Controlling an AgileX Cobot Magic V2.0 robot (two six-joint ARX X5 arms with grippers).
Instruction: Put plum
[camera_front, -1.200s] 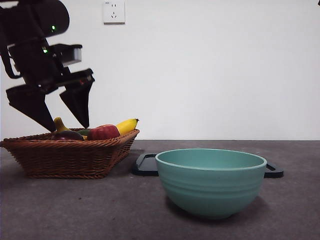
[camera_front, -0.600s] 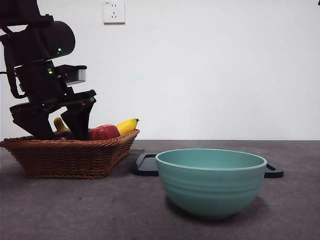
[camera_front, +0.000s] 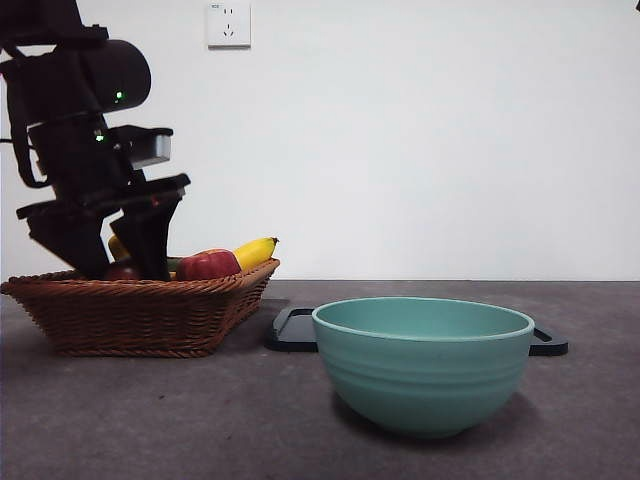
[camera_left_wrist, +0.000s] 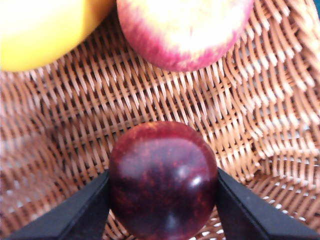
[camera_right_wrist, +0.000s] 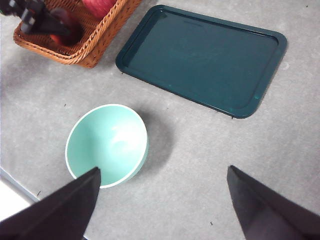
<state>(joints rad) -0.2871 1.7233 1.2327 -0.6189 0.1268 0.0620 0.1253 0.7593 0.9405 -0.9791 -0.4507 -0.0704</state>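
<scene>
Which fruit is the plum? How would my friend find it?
Look in the brown wicker basket beside the green bowl. The plum lies on its woven floor, between the jaws of the left tool. It is round, shiny and dark purple-red, unlike the lighter red apple and the yellow banana.

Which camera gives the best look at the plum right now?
The left wrist view: the plum is in its lower middle, between the left hand's jaws. The front view shows a sliver behind the basket rim; the right wrist view, a small, partly hidden shape.

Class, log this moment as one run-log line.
left gripper: shut on plum | plum: in basket | right gripper: open, waiting
</scene>
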